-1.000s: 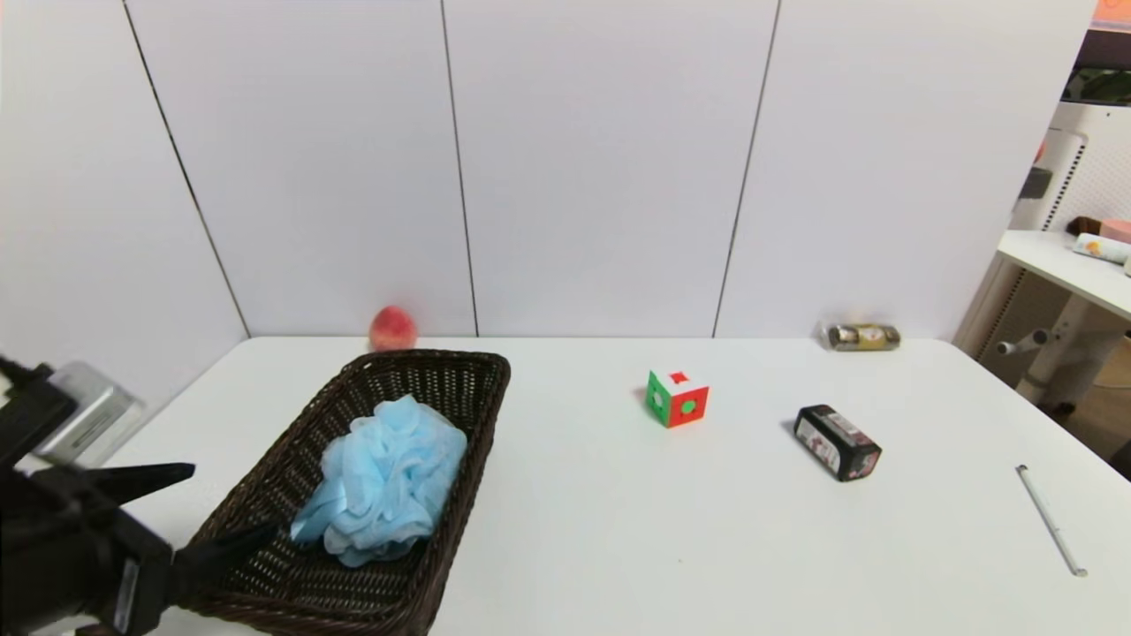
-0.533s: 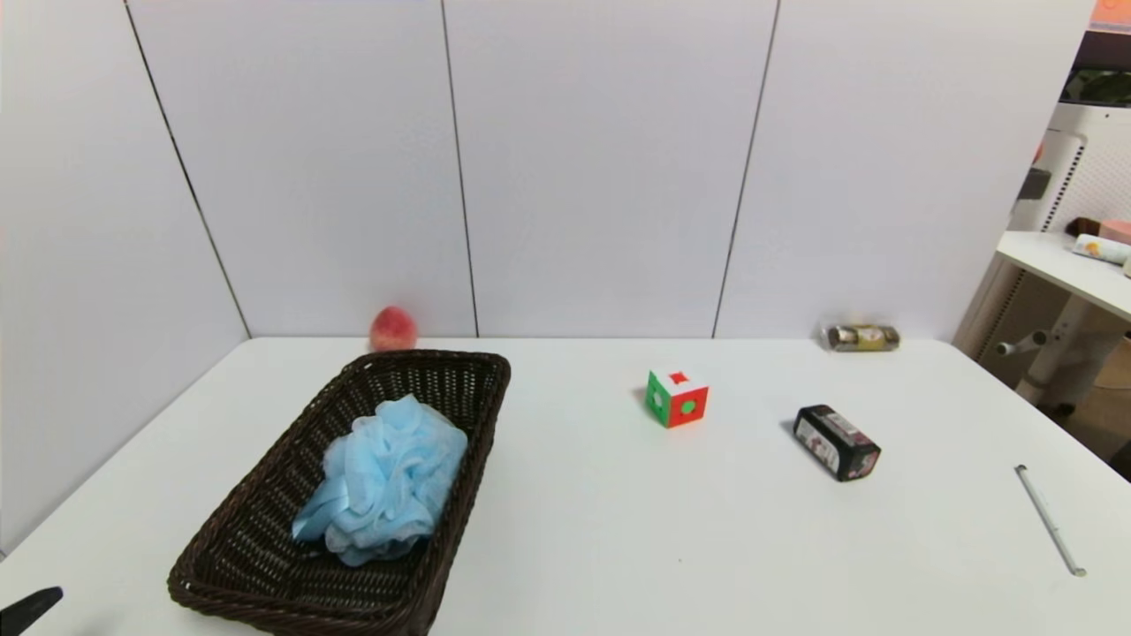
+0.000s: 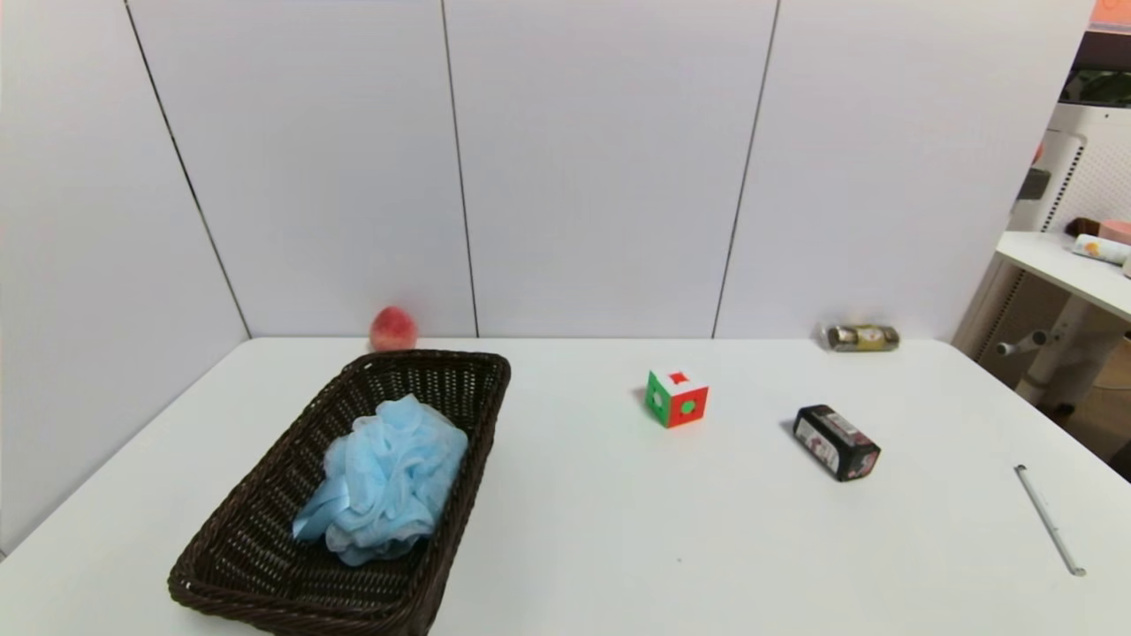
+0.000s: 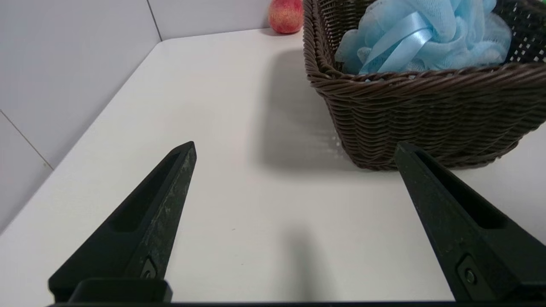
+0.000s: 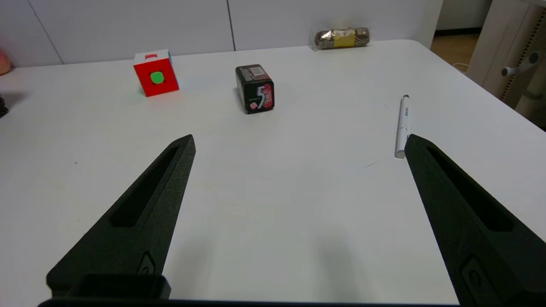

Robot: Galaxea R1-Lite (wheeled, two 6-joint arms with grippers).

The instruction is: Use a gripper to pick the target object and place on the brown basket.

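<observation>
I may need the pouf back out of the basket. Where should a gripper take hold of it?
Probably from above, closing on the pouf's raised fluffy middle. The basket walls block the sides, and its flat ribbon loop looks too thin.

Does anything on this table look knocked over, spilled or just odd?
Nothing stands out. The blue bath pouf sits inside the brown basket, not spilling over its rim. The cube, black box and pen lie apart on the table, undamaged.
</observation>
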